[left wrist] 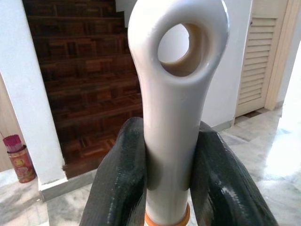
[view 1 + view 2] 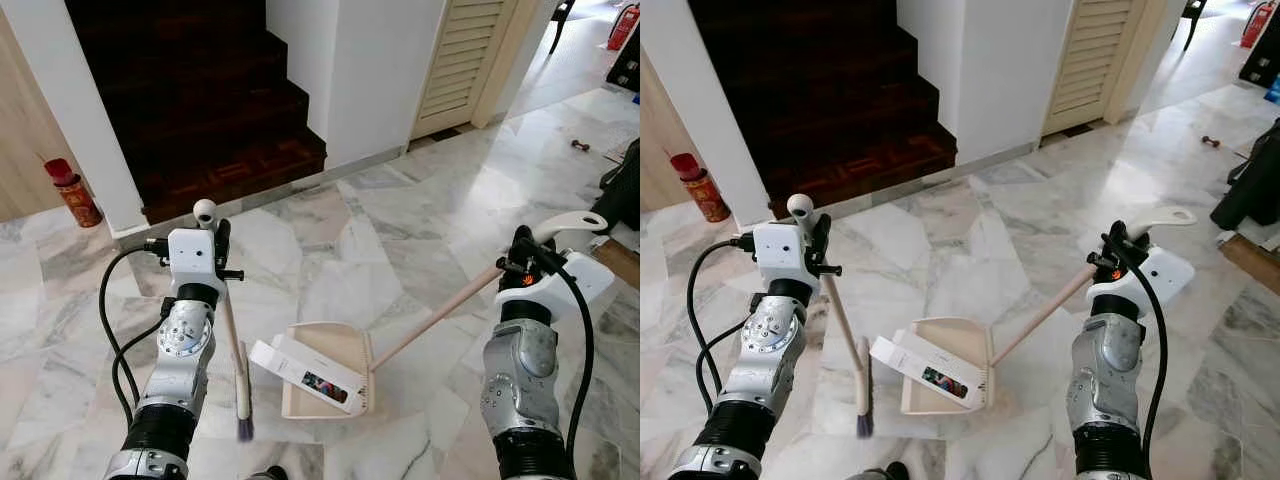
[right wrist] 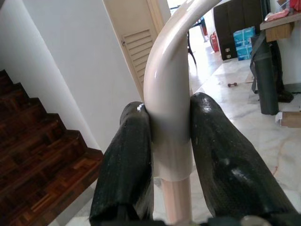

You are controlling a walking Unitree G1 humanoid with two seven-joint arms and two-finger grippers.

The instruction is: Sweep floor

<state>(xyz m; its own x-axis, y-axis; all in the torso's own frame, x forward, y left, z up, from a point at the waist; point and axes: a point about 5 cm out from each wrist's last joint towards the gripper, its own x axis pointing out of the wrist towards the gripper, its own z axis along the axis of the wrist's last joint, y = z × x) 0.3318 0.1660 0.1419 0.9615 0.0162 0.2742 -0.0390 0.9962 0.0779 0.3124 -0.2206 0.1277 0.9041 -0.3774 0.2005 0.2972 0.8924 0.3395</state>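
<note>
My left gripper (image 2: 219, 246) is shut on the white top of a broom handle (image 1: 171, 94), which ends in a hanging loop. The pale stick (image 2: 231, 340) runs down to a dark brush head (image 2: 243, 405) resting on the marble floor. My right gripper (image 2: 524, 256) is shut on the curved white grip (image 3: 169, 94) of a long-handled beige dustpan (image 2: 338, 347). The pan lies flat on the floor between my arms, just right of the brush. A white carton (image 2: 305, 372) with a printed label lies across the pan's front lip.
Dark wooden stairs (image 2: 210, 110) rise ahead, with a white wall (image 2: 380, 80) on their right and a louvred door (image 2: 465, 60) beyond. A red canister (image 2: 72, 190) stands at the left wall. A black bag (image 2: 625, 190) sits at the right edge.
</note>
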